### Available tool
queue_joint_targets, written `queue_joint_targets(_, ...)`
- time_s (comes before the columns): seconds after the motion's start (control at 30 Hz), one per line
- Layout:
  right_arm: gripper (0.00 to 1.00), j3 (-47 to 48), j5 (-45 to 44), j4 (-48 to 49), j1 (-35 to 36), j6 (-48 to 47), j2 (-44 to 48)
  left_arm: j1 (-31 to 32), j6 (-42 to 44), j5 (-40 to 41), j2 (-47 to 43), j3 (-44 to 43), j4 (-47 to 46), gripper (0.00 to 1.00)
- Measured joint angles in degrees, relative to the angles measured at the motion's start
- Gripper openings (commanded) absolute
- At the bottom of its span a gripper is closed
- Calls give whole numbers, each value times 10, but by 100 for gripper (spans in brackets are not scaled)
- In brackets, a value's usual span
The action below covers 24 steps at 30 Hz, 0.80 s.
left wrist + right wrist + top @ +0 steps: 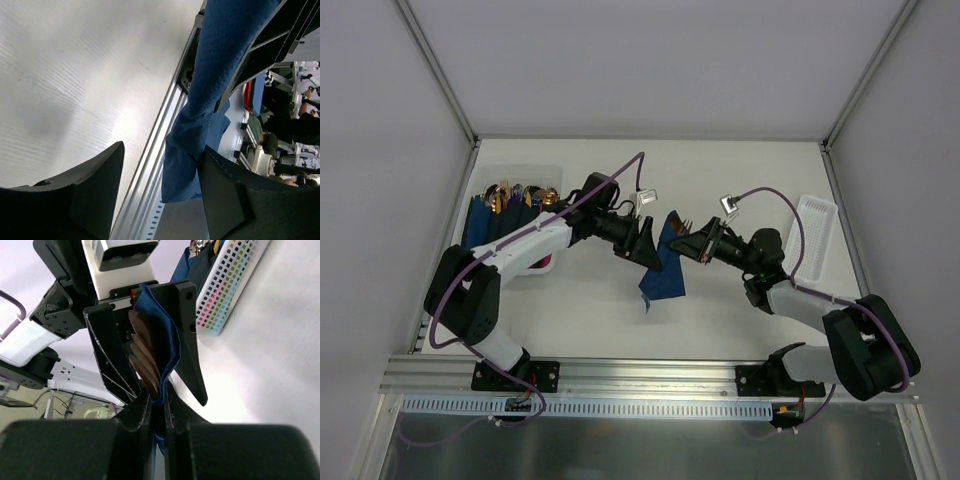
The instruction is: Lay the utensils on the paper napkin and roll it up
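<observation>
Navy paper napkin (665,268) in right pincer (158,399), corner dangling; left pincer (162,150) agape.

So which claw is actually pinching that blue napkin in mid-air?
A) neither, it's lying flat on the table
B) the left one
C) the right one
C: the right gripper has its fingers pressed together on the paper napkin, while the left gripper has its jaws spread apart around it.

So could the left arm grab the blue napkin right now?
Probably yes. The left gripper is open and the paper napkin hangs right between its jaws, with nothing in the way. The right gripper is shut on it too.
</observation>
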<state>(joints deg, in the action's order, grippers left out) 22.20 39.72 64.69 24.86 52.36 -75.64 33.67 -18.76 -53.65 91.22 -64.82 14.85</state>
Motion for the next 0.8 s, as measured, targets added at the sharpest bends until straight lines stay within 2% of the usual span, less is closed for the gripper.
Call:
queue_joint_targets(0.3, 0, 51, -1, -140, 33, -79, 51, 5, 6, -46, -16, 1, 3, 51)
queue_joint_targets(0.57, 0, 56, -1, -174, 43, -102, 51, 5, 0, -66, -29, -4, -10, 49)
queue_joint_targets(0.8, 0, 64, 3, -174, 45, -106, 51, 4, -28, -79, -27, -5, -37, 35)
